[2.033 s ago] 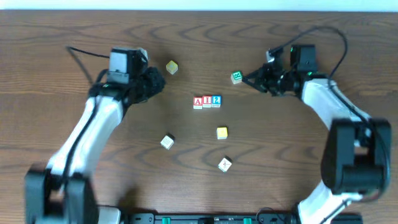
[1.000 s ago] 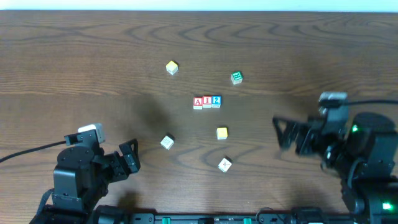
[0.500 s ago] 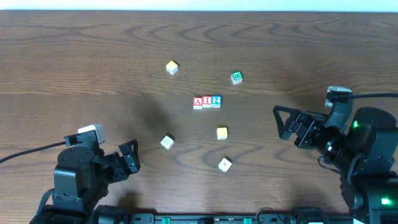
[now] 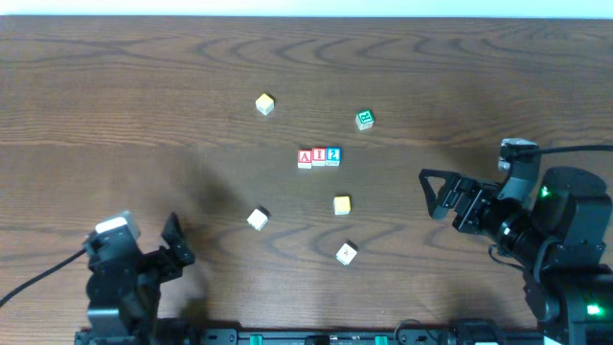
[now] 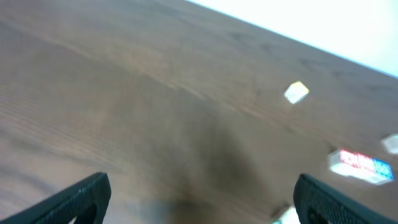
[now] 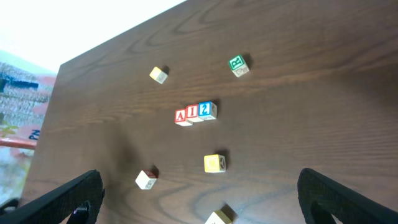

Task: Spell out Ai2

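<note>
Three letter blocks stand touching in a row [image 4: 319,157] at the table's middle, reading A, I, 2: red, red, blue. The row shows again in the right wrist view [image 6: 196,113] and, blurred, in the left wrist view [image 5: 360,165]. My left gripper [image 4: 178,243] is drawn back to the near left corner, open and empty. My right gripper [image 4: 433,195] hovers at the near right, open and empty, pointing toward the blocks. Both are far from the row. In each wrist view the fingertips [image 5: 81,196] [image 6: 68,199] stand wide apart over bare wood.
Loose blocks lie around the row: a pale yellow one [image 4: 264,104] at the back left, a green one [image 4: 364,119] at the back right, a yellow one [image 4: 342,205] just in front, a white one [image 4: 257,219] and another white one [image 4: 347,253] nearer the front.
Both arms have pulled back from the table's middle to the near corners. In the last half second the left arm dropped further back and left; the right barely moved. The blocks stayed put.
</note>
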